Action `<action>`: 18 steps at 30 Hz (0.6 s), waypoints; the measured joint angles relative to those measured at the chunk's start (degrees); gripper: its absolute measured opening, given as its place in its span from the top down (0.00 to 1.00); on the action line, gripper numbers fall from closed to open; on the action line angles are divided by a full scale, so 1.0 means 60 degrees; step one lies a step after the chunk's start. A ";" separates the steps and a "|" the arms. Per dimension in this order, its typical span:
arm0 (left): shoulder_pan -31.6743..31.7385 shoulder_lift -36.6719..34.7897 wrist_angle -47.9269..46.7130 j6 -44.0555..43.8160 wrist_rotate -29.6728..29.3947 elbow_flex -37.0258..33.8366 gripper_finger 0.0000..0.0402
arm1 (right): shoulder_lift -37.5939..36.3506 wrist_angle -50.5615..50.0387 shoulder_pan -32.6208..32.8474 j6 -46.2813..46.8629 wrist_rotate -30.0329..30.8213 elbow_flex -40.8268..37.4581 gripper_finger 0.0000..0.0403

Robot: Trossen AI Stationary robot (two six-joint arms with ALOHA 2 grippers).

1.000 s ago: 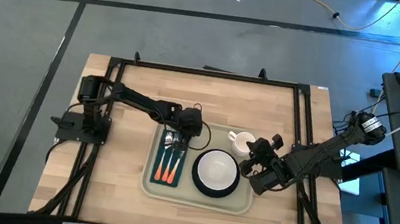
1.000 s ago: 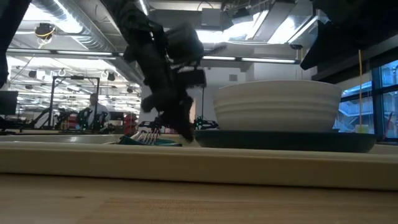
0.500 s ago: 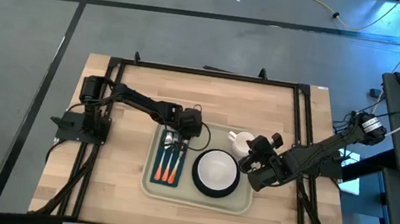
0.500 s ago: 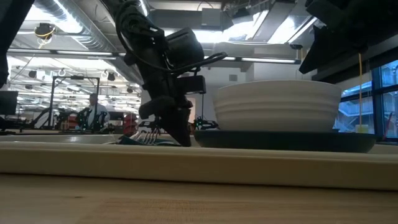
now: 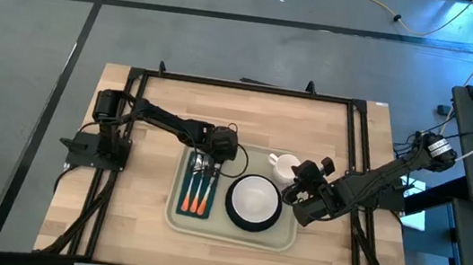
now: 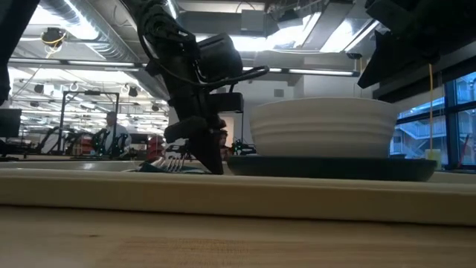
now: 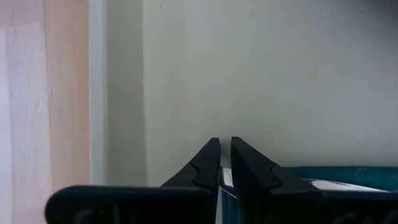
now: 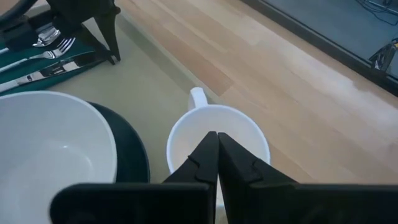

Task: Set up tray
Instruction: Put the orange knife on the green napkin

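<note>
Bowl (image 5: pixel 255 198) and mug (image 5: pixel 284 166) crowd tray (image 5: pixel 287 239)

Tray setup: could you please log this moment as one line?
left pincer: shut, on napkin | right pincer: shut above mug | tray: bowl on plate

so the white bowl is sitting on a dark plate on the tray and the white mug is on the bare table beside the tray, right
Not quite. The white bowl does sit on the dark plate on the tray, but the white mug stands on the tray too, at its far right corner, as the high view shows.
</note>
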 joint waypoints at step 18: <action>-0.0058 -0.0240 -0.1070 0.0004 -0.0778 0.0109 0.92 | 0.0000 0.0000 0.0001 0.0006 -0.0007 0.0000 0.97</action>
